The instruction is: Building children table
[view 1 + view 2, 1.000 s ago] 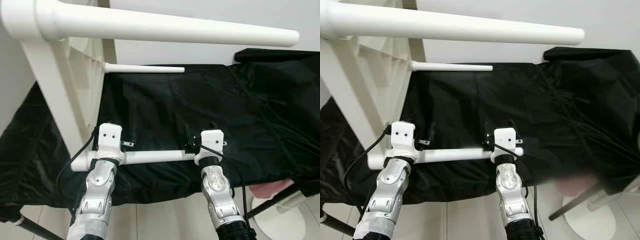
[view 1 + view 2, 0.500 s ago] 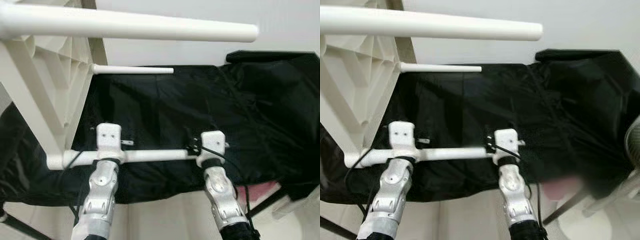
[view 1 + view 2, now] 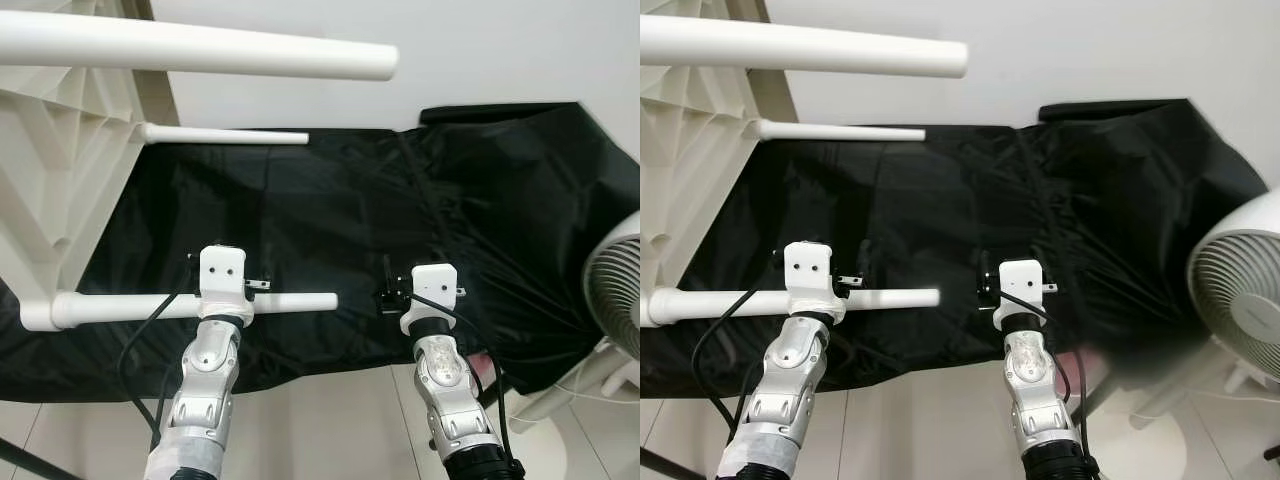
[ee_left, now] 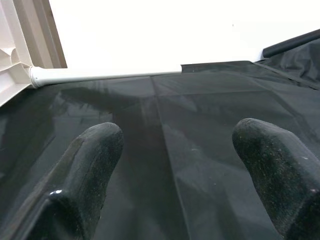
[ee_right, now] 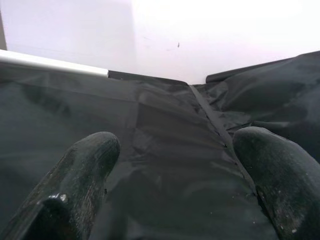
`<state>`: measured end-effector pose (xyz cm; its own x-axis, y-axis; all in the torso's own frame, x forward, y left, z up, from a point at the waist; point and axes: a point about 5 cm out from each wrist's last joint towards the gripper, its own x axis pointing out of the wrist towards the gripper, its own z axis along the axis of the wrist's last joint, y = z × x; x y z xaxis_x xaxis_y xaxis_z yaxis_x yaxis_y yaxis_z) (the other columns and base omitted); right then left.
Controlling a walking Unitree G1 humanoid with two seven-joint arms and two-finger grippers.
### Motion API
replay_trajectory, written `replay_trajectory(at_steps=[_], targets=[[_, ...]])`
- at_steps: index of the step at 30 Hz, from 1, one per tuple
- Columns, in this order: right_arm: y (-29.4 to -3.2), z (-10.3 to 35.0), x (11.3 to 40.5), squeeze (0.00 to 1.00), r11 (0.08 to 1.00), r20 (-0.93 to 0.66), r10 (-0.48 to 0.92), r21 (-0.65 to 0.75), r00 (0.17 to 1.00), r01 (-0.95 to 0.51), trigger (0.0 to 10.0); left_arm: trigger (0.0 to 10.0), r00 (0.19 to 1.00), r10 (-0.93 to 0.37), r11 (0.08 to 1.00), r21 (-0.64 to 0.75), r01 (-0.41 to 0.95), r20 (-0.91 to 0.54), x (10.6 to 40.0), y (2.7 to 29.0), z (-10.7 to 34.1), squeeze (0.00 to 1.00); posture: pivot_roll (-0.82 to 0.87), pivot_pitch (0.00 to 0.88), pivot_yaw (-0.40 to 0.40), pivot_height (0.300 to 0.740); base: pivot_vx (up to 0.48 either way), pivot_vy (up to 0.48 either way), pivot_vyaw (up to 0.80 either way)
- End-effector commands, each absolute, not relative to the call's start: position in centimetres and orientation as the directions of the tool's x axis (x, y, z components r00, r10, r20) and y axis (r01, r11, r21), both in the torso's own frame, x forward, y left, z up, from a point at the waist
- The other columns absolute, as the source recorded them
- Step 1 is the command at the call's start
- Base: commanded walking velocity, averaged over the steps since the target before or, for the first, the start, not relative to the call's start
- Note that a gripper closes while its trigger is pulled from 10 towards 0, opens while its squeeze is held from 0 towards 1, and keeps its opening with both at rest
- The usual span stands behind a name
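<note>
A white children's table lies on its side at the left, its ribbed underside facing me. Three round white legs stick out to the right: a high one, a far one over the black cloth, and a near one. The near leg passes right under my left wrist and ends between my arms. My left gripper is open over the cloth with nothing between its fingers. My right gripper is open too, over bare cloth, to the right of the near leg's tip.
A white fan stands on the tiled floor at the right, beside the cloth-covered surface. A white wall runs behind. The cloth's front edge hangs just below my wrists.
The whole picture has shifted, so the camera moved right and the fan came into view. The near leg's tip, earlier at my right wrist, now ends between my arms.
</note>
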<state>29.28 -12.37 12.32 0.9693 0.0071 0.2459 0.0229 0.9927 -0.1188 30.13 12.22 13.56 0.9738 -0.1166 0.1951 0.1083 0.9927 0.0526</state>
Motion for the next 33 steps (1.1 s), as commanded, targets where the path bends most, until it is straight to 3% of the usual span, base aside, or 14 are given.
replay_trajectory(at_steps=[1, 29, 33], targets=[[-11.81, 12.4, 29.36, 0.0, 0.995, 0.246, 0.02, -0.103, 0.969, 0.006, 10.0, 10.0, 0.978, -0.069, 0.997, 0.037, 0.064, 0.195, 30.14, 12.62, 13.47, 0.0, 0.04, 0.013, -0.012, 0.74, 0.0, 0.0, 0.0], [-11.97, 12.47, 29.45, 0.0, 0.992, 0.246, 0.014, -0.123, 0.969, 0.017, 10.0, 10.0, 0.976, -0.089, 0.996, 0.041, 0.082, 0.197, 30.28, 12.29, 13.57, 0.0, 0.03, 0.022, -0.002, 0.74, 0.0, 0.0, 0.0], [-11.98, 12.45, 29.47, 0.0, 0.992, 0.245, 0.013, -0.124, 0.969, 0.018, 10.0, 10.0, 0.976, -0.09, 0.996, 0.041, 0.084, 0.198, 30.29, 12.28, 13.57, 0.0, 0.03, 0.025, -0.002, 0.74, 0.0, 0.0, 0.65]])
